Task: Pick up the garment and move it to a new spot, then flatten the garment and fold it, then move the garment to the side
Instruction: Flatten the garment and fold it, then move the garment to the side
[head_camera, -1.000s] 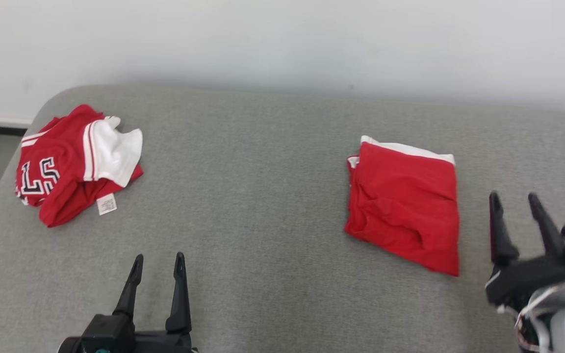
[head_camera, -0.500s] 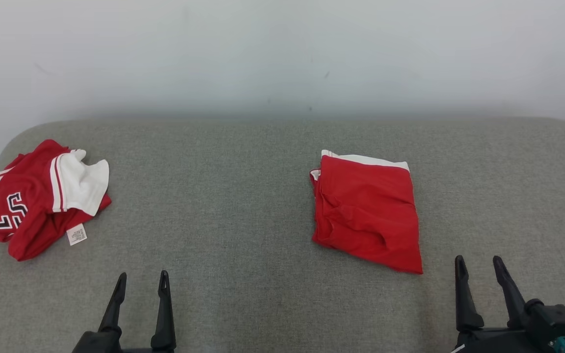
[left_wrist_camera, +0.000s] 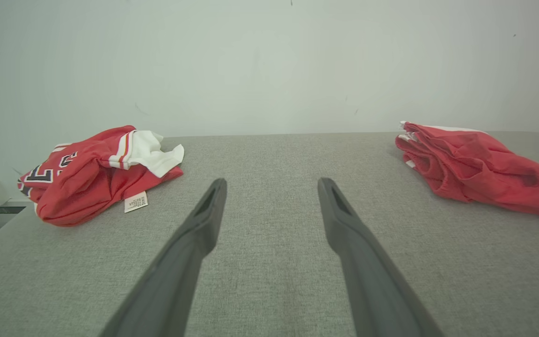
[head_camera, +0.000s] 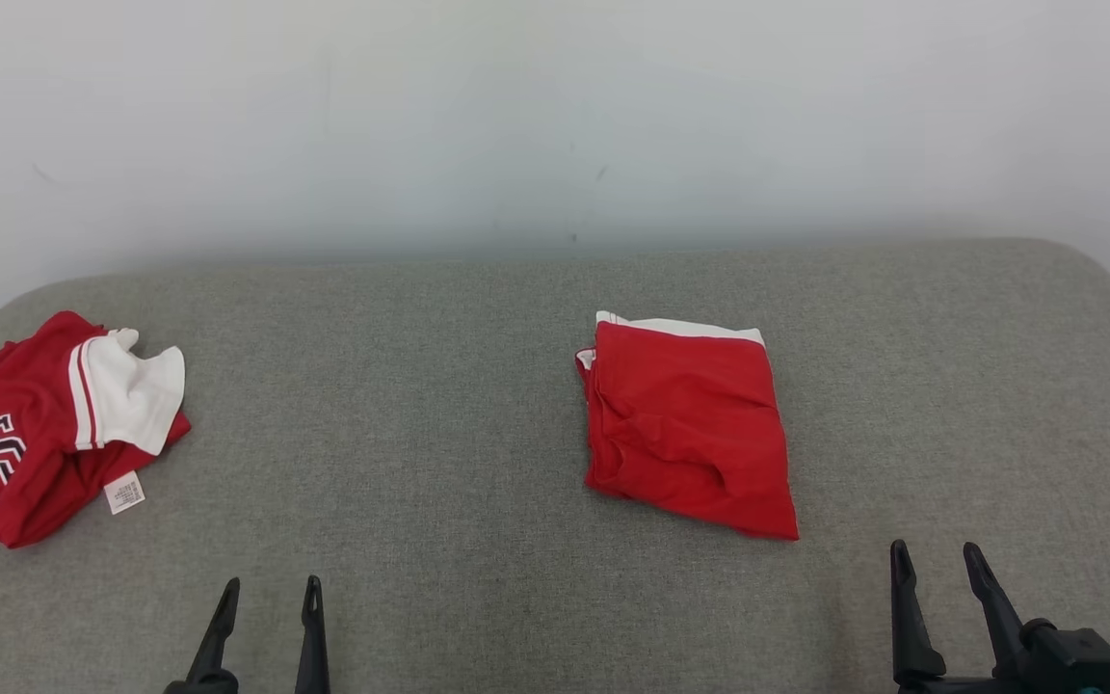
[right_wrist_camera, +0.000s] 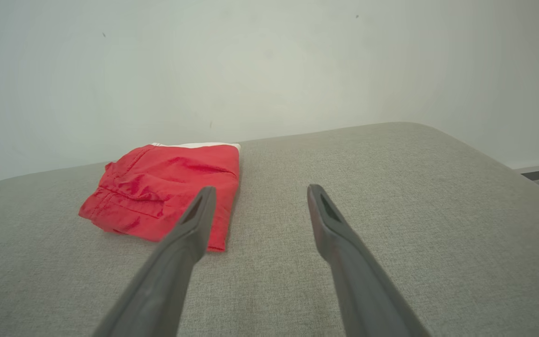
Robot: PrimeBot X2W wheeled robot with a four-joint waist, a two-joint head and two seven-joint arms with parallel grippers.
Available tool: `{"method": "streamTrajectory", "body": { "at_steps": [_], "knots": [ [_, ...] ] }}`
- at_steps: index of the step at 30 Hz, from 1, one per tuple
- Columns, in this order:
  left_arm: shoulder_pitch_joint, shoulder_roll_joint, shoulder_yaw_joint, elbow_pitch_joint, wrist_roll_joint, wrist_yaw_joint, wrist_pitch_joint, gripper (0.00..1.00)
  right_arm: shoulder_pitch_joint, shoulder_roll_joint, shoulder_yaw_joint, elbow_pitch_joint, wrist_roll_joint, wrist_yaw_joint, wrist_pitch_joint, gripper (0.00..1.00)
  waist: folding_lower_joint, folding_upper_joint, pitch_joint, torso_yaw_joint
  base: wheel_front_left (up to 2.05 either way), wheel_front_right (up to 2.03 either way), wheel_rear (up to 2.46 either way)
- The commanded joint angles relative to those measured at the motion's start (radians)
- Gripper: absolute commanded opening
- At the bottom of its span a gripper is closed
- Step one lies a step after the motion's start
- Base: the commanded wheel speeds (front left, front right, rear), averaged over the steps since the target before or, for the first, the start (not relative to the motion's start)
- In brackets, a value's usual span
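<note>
A folded red garment with a white band (head_camera: 690,424) lies flat right of the middle of the grey cushion (head_camera: 420,434); it also shows at the right of the left wrist view (left_wrist_camera: 475,168) and left of centre in the right wrist view (right_wrist_camera: 166,192). A crumpled red and white jersey with black letters (head_camera: 44,434) sits at the cushion's far left, seen too in the left wrist view (left_wrist_camera: 96,171). My left gripper (head_camera: 266,584) is open near the front edge, holding nothing. My right gripper (head_camera: 934,552) is open at the lower right, just right of the folded garment.
A pale wall (head_camera: 555,116) rises straight behind the cushion. The cushion's rounded right end (right_wrist_camera: 508,159) drops to the floor. Bare grey fabric stretches between the two garments.
The head camera has tilted and turned, shifting the whole scene left and down. My right gripper has drawn back toward the bottom edge; it has come away from beside the folded garment.
</note>
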Motion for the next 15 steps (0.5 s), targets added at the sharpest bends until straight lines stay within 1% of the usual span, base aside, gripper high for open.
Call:
{"method": "streamTrajectory", "body": {
  "at_steps": [1,15],
  "knots": [
    [0.003,0.004,0.004,0.0,0.008,0.005,-0.003,1.0,-0.006,0.005,0.0,0.002,-0.002,-0.002,0.0,1.0,0.0,0.0001,0.0,0.0,0.0,0.0,0.0],
    [0.007,-0.003,0.023,-0.001,-0.004,0.003,-0.003,1.0,-0.019,0.008,0.004,0.013,0.004,-0.002,0.001,1.0,0.0,0.0001,0.004,0.006,0.0,0.0,0.0]
  ]
}}
